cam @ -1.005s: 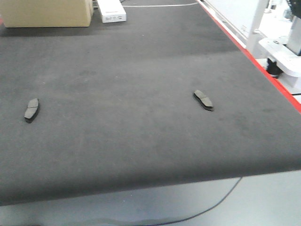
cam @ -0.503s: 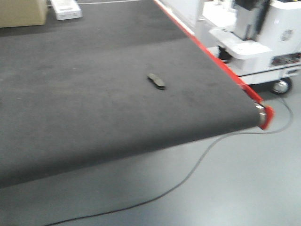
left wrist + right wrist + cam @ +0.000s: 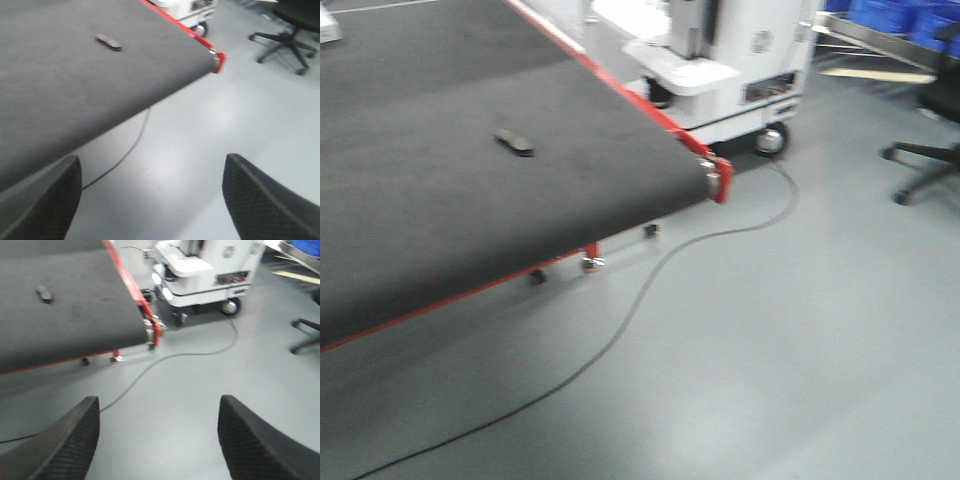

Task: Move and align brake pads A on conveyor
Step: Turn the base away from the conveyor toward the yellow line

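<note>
The left claw (image 3: 150, 167) is spread wide and nothing is held in it; its two fingers (image 3: 45, 200) are seen as dark, rounded pads with a fine dimpled texture. The right claw (image 3: 157, 407) is likewise opened wide and empty, with two fingers (image 3: 255, 440) of the same black, cross-hatched rubbery look. Under both claws a smooth, slightly glossy grey floor (image 3: 770, 350) is seen, crossed by one thin dark cable (image 3: 650, 290). Further out, the conveyor surface (image 3: 420, 220) is shown as a matte, dark grey, carpet-like belt edged by a red strip (image 3: 620, 95). One brake pad (image 3: 514, 143) can be counted: small, dark, oblong, laid flat on the belt towards its red-edged corner, well apart from both claws. Beyond it, one white wheeled machine (image 3: 730, 60) and one black office chair (image 3: 930, 160) are made out.
</note>
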Robot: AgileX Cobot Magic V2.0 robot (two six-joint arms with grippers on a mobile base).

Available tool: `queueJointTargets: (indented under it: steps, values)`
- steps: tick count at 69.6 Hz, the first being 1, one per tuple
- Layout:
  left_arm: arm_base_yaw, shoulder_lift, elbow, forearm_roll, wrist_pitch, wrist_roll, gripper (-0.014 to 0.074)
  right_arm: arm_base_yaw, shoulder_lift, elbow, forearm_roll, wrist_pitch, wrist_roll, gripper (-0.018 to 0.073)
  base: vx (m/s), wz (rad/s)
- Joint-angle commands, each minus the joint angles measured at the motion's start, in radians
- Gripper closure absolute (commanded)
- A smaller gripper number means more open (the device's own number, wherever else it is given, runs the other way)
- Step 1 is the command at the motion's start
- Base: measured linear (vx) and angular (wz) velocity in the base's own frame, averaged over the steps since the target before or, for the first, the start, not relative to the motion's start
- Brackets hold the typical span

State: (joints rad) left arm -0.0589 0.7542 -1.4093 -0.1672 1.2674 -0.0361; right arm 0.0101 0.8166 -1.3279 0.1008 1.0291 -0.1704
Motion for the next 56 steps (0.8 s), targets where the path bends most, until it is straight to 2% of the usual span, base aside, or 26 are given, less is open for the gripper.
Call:
queueJointTargets:
  steps: [1, 56]
  values:
    - [-0.006, 0.002, -0.020, -0.016, -0.069, 0.000, 0.0052, -0.002, 0.000, -0.021, 0.002, -0.067, -0.011, 0.0082, -0.26, -0.50]
    - [-0.006, 0.001, -0.019, -0.016, -0.069, 0.000, 0.0052, -0.002, -0.002, -0.021, 0.002, -0.067, -0.011, 0.0082, -0.27, -0.52]
